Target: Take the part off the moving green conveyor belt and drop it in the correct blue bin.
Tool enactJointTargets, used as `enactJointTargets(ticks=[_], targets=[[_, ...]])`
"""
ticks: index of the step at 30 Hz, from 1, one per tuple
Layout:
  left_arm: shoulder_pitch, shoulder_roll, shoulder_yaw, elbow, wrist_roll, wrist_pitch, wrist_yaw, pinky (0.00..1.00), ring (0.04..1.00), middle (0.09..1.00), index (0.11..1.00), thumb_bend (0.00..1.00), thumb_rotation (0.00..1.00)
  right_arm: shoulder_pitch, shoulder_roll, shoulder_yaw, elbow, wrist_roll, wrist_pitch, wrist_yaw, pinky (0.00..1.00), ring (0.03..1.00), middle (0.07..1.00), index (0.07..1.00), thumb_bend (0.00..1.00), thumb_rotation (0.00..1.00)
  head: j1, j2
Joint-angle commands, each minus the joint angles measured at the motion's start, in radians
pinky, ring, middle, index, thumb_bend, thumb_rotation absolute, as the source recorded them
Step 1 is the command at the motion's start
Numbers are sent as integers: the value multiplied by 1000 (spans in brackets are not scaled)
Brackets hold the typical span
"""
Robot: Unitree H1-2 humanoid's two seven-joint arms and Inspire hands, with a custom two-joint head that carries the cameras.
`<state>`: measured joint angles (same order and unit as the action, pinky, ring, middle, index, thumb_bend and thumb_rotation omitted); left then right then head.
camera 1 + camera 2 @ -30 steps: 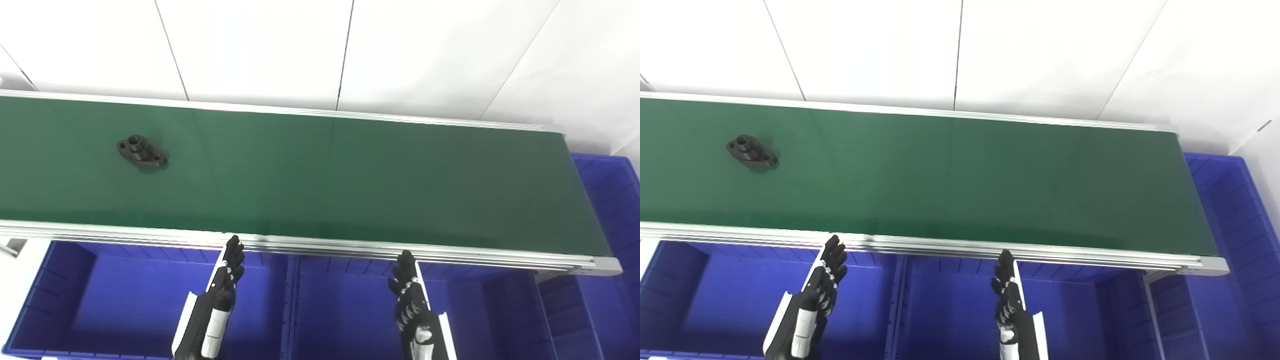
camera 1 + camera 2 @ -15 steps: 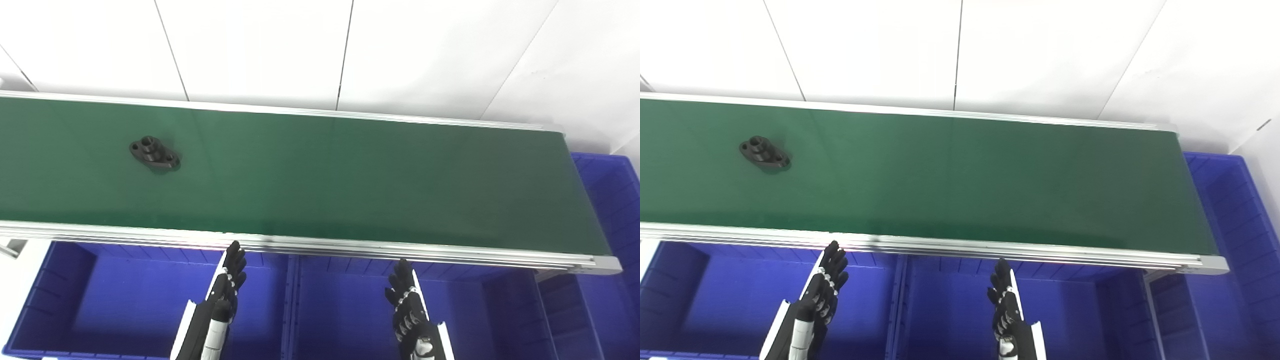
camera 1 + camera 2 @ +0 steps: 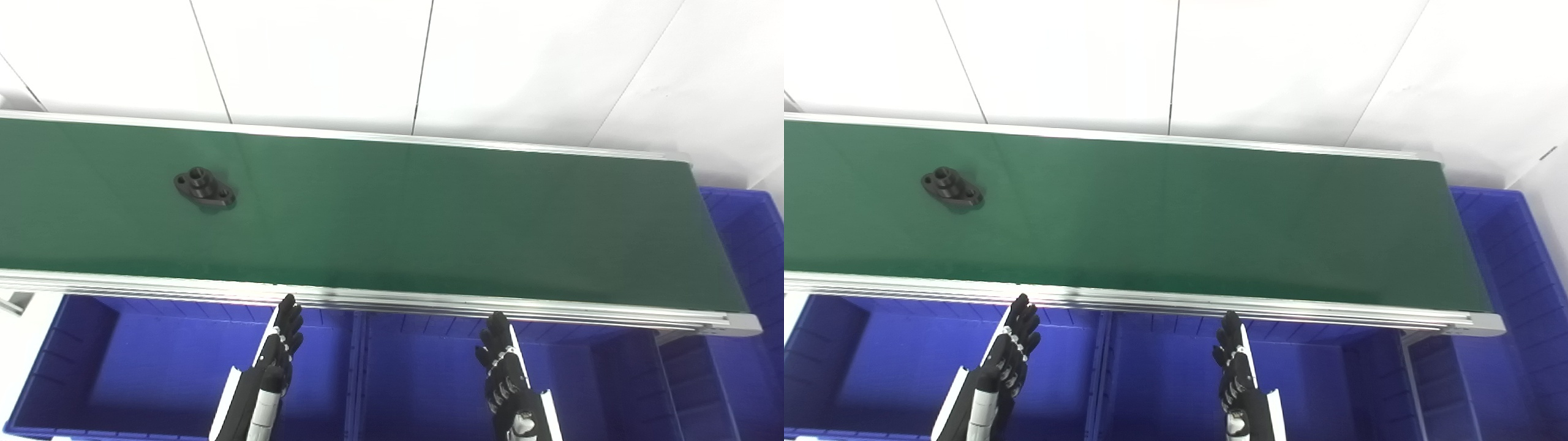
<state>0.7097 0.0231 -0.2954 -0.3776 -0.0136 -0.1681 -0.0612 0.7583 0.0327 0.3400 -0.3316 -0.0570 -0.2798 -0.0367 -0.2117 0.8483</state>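
A black flanged part (image 3: 205,189) with holes lies on the left stretch of the green conveyor belt (image 3: 429,214), also seen as the part (image 3: 952,188). My left hand (image 3: 278,346) hovers low over the left blue bin (image 3: 153,373), fingers straight and apart, holding nothing. My right hand (image 3: 502,367) hovers over the middle blue bin (image 3: 429,380), also open with nothing in it. Both hands stay on the near side of the belt's aluminium rail, well short of the part.
The belt's aluminium frame (image 3: 392,302) runs across in front of the hands. A third blue bin (image 3: 750,245) stands past the belt's right end. A white panelled wall (image 3: 392,61) rises behind the belt.
The black part has ridden the belt to the right. The right hand dipped slightly and came back up; the left hand has barely moved.
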Motion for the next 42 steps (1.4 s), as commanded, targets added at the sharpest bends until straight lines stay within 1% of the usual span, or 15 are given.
enactJointTargets(ticks=[1, 4, 10, 13, 16, 17, 23, 24, 31, 34, 35, 36, 37, 40, 42], targets=[[-3, 9, -3, -30, 19, -19, -11, 1000, 1000, 1000, 1000, 756, 998, 1, 20, 4, -40, 0, -12, 0, 1000, 1000, 1000, 1000, 940, 990, 3, 6], [-6, 9, -7, -28, 16, -28, -14, 1000, 1000, 1000, 1000, 741, 994, 0, 20, 2, -47, -6, 0, -1, 1000, 1000, 1000, 1000, 954, 994, 9, 12], [2, 10, -10, -28, 24, -33, -10, 1000, 1000, 1000, 1000, 746, 1000, 5, 18, 0, -46, -14, -4, 1, 1000, 1000, 1000, 1000, 955, 1000, 15, -5], [5, 5, -13, -19, 25, -42, -8, 1000, 1000, 1000, 1000, 747, 1000, 5, 13, -3, -39, -6, -12, 3, 1000, 1000, 1000, 1000, 957, 1000, 32, -26], [3, 1, -15, -8, 33, -49, -4, 1000, 1000, 1000, 1000, 740, 1000, 1, 8, -5, -29, 8, -23, 6, 1000, 1000, 1000, 1000, 951, 999, 37, -35], [1, 0, -15, -3, 34, -52, -4, 1000, 1000, 1000, 1000, 740, 1000, 0, 7, -7, -22, 14, -29, 8, 1000, 1000, 1000, 1000, 951, 999, 39, -55], [-2, 2, -12, 23, 55, -62, -2, 1000, 1000, 1000, 1000, 741, 1000, -9, 6, -11, 11, 25, -52, 10, 1000, 1000, 1000, 1000, 940, 992, 41, -90], [-4, 2, -10, 33, 57, -72, -1, 1000, 1000, 1000, 1000, 726, 1000, -10, 6, -12, 18, 26, -58, 9, 1000, 1000, 1000, 1000, 941, 992, 40, -111], [-17, 10, 6, 85, 46, -114, -4, 1000, 1000, 1000, 1000, 711, 1000, -19, 14, -10, 58, 27, -74, 7, 1000, 1000, 1000, 1000, 958, 981, 17, -141], [-19, 9, 6, 102, 45, -128, -6, 1000, 1000, 1000, 1000, 701, 1000, -18, 17, -15, 68, 22, -78, 1, 1000, 1000, 1000, 1000, 969, 976, 32, -171], [-21, 8, 5, 115, 47, -140, -5, 1000, 1000, 1000, 1000, 700, 1000, -19, 16, -18, 76, 22, -81, 0, 1000, 1000, 1000, 1000, 970, 976, 30, -193], [-23, 8, 6, 125, 50, -150, -4, 1000, 1000, 1000, 1000, 697, 1000, -20, 17, -21, 81, 21, -85, -1, 1000, 1000, 1000, 1000, 973, 985, 32, -197], [-25, 6, 6, 140, 52, -159, -3, 1000, 1000, 1000, 1000, 695, 1000, -23, 16, -26, 91, 23, -94, -2, 1000, 1000, 1000, 1000, 972, 990, 48, -221], [-34, 1, 5, 180, 54, -180, -2, 1000, 1000, 1000, 1000, 726, 1000, -31, 14, -43, 121, 42, -121, 1, 1000, 1000, 1000, 1000, 958, 987, 81, -256], [-45, -4, 2, 216, 58, -195, -1, 1000, 1000, 1000, 1000, 737, 997, -44, 11, -53, 156, 46, -141, 5, 1000, 1000, 1000, 1000, 959, 988, 94, -304]])
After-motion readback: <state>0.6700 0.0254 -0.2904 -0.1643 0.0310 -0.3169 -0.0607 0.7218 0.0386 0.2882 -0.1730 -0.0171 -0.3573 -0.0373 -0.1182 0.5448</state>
